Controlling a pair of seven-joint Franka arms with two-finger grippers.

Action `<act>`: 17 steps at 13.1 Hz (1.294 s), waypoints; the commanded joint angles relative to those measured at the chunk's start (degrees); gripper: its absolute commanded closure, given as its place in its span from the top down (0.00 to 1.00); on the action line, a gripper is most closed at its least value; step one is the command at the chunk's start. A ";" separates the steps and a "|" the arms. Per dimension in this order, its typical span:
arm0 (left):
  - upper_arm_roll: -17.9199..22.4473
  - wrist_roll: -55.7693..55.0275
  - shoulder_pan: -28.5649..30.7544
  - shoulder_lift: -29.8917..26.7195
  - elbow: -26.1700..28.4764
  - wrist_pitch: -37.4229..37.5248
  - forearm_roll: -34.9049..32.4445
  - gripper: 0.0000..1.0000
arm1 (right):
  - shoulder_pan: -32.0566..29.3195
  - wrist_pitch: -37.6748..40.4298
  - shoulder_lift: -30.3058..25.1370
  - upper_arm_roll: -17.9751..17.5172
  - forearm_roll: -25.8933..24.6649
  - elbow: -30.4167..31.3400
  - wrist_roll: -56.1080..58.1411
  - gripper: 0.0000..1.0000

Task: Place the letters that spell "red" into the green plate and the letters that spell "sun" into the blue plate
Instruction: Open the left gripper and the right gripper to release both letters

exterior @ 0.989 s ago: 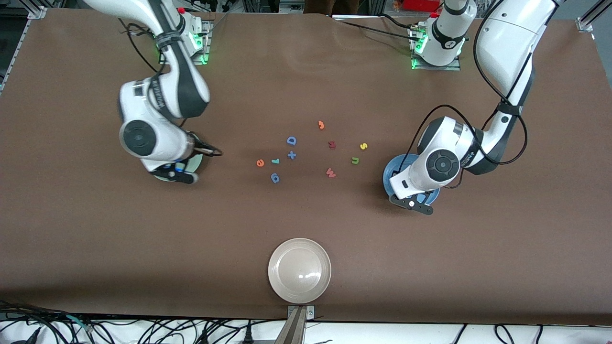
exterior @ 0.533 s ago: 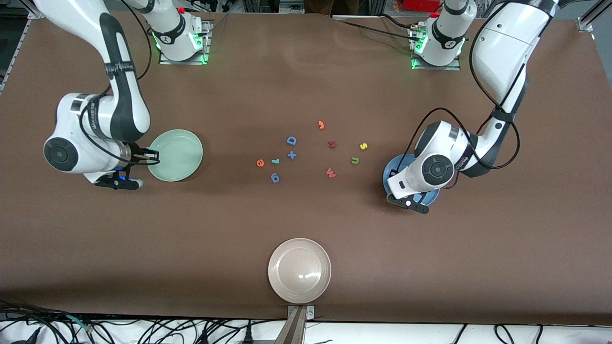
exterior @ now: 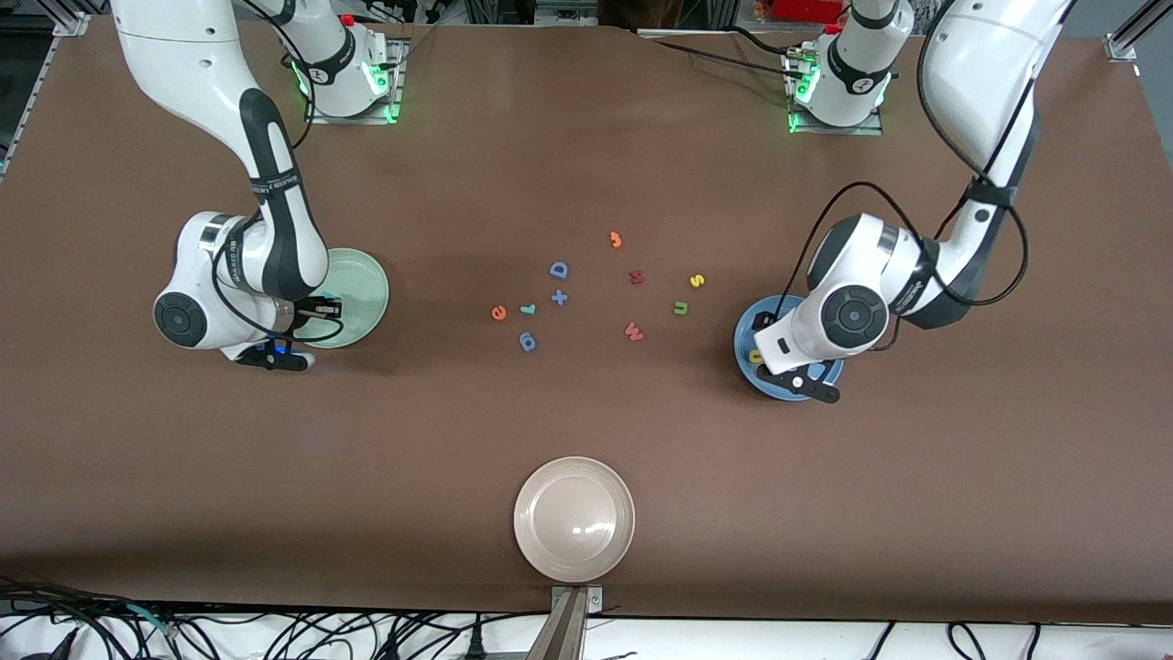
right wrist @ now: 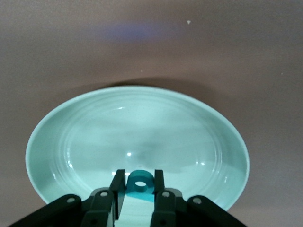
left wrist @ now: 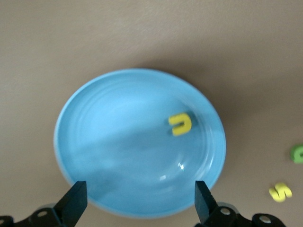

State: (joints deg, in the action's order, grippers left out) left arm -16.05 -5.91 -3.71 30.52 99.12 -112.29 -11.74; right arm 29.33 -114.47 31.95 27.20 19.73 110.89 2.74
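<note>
My right gripper (right wrist: 138,188) is shut on the teal-green "d" (right wrist: 140,182) and hangs low over the edge of the green plate (exterior: 363,280), which has nothing in it. My left gripper (left wrist: 139,204) is open above the blue plate (left wrist: 118,156). The yellow "u" (left wrist: 180,124) lies loose in that plate, and in the front view the "u" (exterior: 755,356) peeks out beside my left hand. On the table between the plates lie the orange "e" (exterior: 498,313), teal "r" (exterior: 528,309), green "n" (exterior: 681,308) and yellow "s" (exterior: 697,280).
Other letters lie among them: a blue "D" (exterior: 559,269), a blue plus (exterior: 559,297), a blue "q" shape (exterior: 528,341), a red "w" (exterior: 633,331), a dark red letter (exterior: 637,277) and an orange one (exterior: 616,240). A beige plate (exterior: 574,519) sits at the near edge.
My left gripper has opened and the yellow "u" now lies in the blue plate. My right arm swung off the green plate toward its end of the table, then came back to the plate's edge.
</note>
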 commanded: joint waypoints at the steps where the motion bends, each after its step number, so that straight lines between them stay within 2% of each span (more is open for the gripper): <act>1: -0.38 -2.25 0.37 -4.41 1.34 3.47 -0.22 1.00 | -0.06 -0.05 0.30 0.14 1.27 0.11 1.21 0.00; 3: -0.38 -3.05 -0.15 -5.91 1.34 4.71 2.15 1.00 | -0.15 0.38 0.31 0.14 1.27 0.11 1.30 0.00; 5: -0.47 -3.57 -0.24 -6.09 1.51 5.24 2.34 1.00 | -0.15 0.47 0.31 0.22 1.27 0.11 1.39 0.38; 7: -2.21 -7.86 -0.77 -6.00 1.60 5.24 2.34 1.00 | -0.15 0.56 0.31 0.22 1.19 0.11 1.30 0.54; 12: -4.42 -16.22 -0.94 -6.53 1.34 5.07 2.25 1.00 | 0.20 2.57 -1.88 0.23 1.19 -0.59 0.51 0.56; 15: -4.60 -18.43 -1.21 -6.36 0.99 4.63 3.21 1.00 | 0.82 9.94 -3.91 0.40 0.75 -5.75 -2.99 0.64; 17: -4.51 -18.43 -0.86 -5.74 1.16 1.75 6.28 1.00 | 1.17 14.26 -4.52 0.14 0.66 -9.63 -6.59 0.74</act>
State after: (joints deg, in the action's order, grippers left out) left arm -20.70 -23.75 -4.87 25.30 99.61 -108.24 -8.16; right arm 29.91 -104.24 28.65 27.22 19.92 104.29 -0.71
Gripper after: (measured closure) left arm 0.000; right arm 0.322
